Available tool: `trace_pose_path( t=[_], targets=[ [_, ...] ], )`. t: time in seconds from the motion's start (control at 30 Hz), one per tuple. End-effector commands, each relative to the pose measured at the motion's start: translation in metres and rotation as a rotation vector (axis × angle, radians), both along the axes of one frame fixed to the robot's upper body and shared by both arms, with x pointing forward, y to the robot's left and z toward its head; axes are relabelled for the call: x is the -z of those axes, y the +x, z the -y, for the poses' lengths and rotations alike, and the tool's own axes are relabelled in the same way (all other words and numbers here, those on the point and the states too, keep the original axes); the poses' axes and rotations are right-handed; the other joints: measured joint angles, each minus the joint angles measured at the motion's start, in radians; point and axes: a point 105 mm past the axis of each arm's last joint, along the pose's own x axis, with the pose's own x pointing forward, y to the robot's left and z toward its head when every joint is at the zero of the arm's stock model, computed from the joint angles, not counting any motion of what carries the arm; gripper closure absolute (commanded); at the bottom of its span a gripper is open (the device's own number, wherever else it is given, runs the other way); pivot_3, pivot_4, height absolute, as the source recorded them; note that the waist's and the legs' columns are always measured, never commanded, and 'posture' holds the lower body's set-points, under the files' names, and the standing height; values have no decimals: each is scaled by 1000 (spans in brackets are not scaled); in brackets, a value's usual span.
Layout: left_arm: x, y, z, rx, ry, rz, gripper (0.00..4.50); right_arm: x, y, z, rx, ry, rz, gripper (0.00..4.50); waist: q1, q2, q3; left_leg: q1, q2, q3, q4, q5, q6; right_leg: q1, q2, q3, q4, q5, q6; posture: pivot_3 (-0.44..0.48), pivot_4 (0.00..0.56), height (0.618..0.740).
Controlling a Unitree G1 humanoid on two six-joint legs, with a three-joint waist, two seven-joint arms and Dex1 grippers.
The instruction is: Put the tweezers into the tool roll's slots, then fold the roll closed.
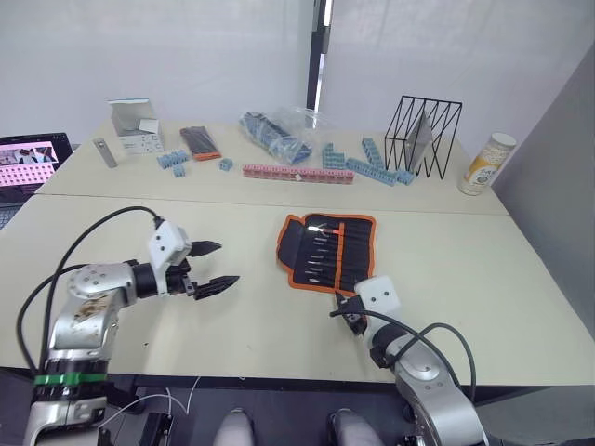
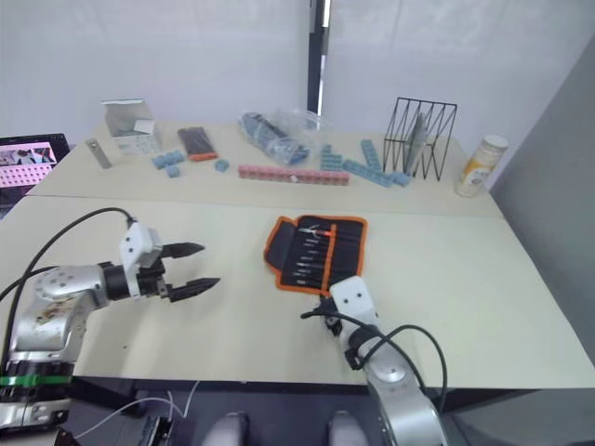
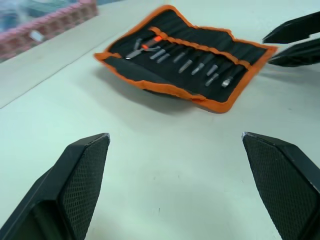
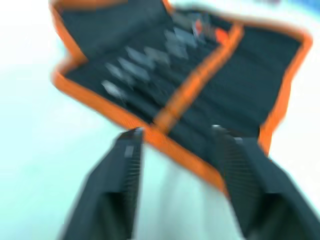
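Currently I have the table running across the frame, its far half at the upper part of the head view carrying clutter I am leaving alone: the wire rack at upper right, the pink block strip at centre top, the blue blocks beside it. Centre of frame, the tool roll lies unfolded and flat, orange trim all round, inner face up, which is why its slots are reachable from above. The tweezers look seated in a row in those slots, tips toward the left side; the count I cannot confirm. My judgement: insertion is done, folding remains. At lower left, the left gripper hovers above bare table, well apart from the roll, fingers spread wide and empty, presumably parked clear. At lower centre, the right gripper sits just at the roll's near orange edge, fingers parted and holding nothing, straddling the trim in its wrist view, positioned, I judge, to pinch that edge and turn it over.
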Motion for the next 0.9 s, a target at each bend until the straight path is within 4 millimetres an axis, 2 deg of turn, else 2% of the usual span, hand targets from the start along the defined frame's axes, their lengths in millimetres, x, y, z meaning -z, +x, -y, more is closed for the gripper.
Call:
trace_pose_path(
  t=[0.03, 0.1, 0.17, 0.33, 0.4, 0.53, 0.77, 0.9],
  targets=[
    [-19, -8, -3, -20, -49, 39, 0, -29, -2, -25, -132, 25, 118, 590, 0, 0, 0, 0, 0, 0, 0, -1, -2, 0, 0, 0, 0, 0, 0, 0, 150, 740],
    [-20, -12, -3, -19, -61, 28, 0, -28, 2, -39, -191, 6, 122, 14, 1, 0, 0, 0, 0, 0, 1, -3, -5, 0, 0, 0, 0, 0, 0, 0, 150, 740],
    [-20, -15, -2, -19, -62, 24, 0, -26, 7, -52, -233, -15, 126, 14, -1, 0, 0, 0, 0, 0, 1, -3, -5, 0, 0, 0, 0, 0, 0, 0, 150, 740],
    [-19, -19, -5, -45, -54, 22, 0, -25, 36, -82, -239, -126, 187, 14, -9, 0, 0, 1, 0, 1, 2, -1, -2, 0, 0, 0, 0, 1, -1, 0, 150, 740],
    [-19, -21, -7, -57, -58, 17, 0, -17, 47, -93, -241, -226, 206, 14, -10, 0, 0, 0, 0, 1, 1, 0, -1, 0, 0, 0, 0, 1, -1, 0, 150, 740],
    [-22, -21, -8, -71, -61, 22, 0, -6, 59, -98, -189, -286, 194, 14, -8, 0, 0, 0, 0, 1, 0, 1, 2, 0, 0, 0, 0, 1, -1, 0, 150, 740],
    [-21, -19, -6, -82, -54, 25, 0, -12, 64, -110, -206, -263, 231, 14, -14, 0, 1, -1, 0, 1, -1, 1, 2, -2, 1, 0, 0, 1, -1, 0, 150, 740],
    [-21, -17, -4, -90, -58, 28, 0, -11, 70, -111, -189, -256, 230, 1152, -15, 0, 1, -1, 0, 1, -1, 1, 2, -2, 1, 0, 0, 1, -1, 0, 150, 740]
  ],
)
